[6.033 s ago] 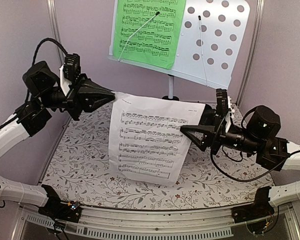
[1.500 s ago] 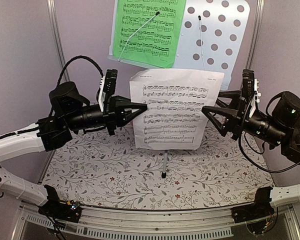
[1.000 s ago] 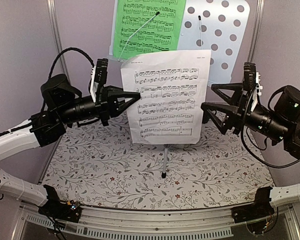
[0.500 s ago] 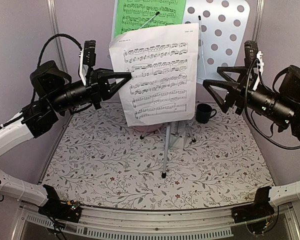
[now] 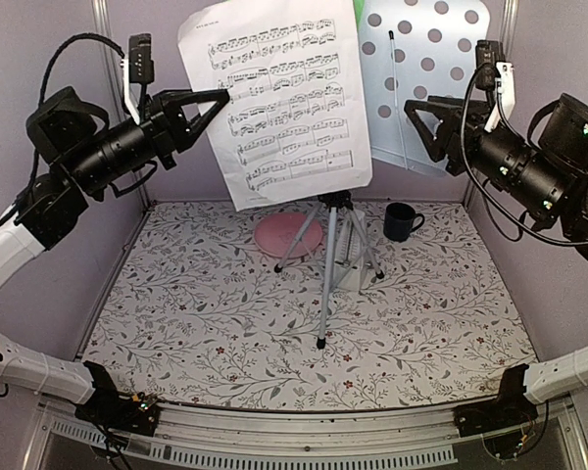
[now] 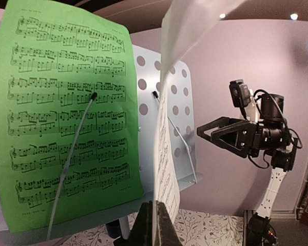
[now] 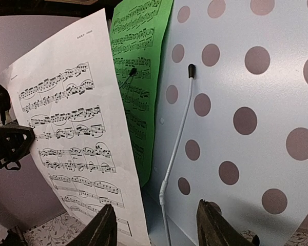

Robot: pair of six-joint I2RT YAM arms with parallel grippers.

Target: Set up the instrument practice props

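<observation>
white music sheet (image 5: 279,98) lifted higher by left tool (image 5: 219,98), right tool (image 5: 418,127) let go

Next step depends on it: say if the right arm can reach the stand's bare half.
Probably yes: the right pincer is open and faces the bare half of the stand, nothing between.

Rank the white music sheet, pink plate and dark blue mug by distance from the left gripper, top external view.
1. white music sheet: pinched at its left edge in the left gripper, held high.
2. pink plate: well below, back centre.
3. dark blue mug: equally low, farther right.
</observation>
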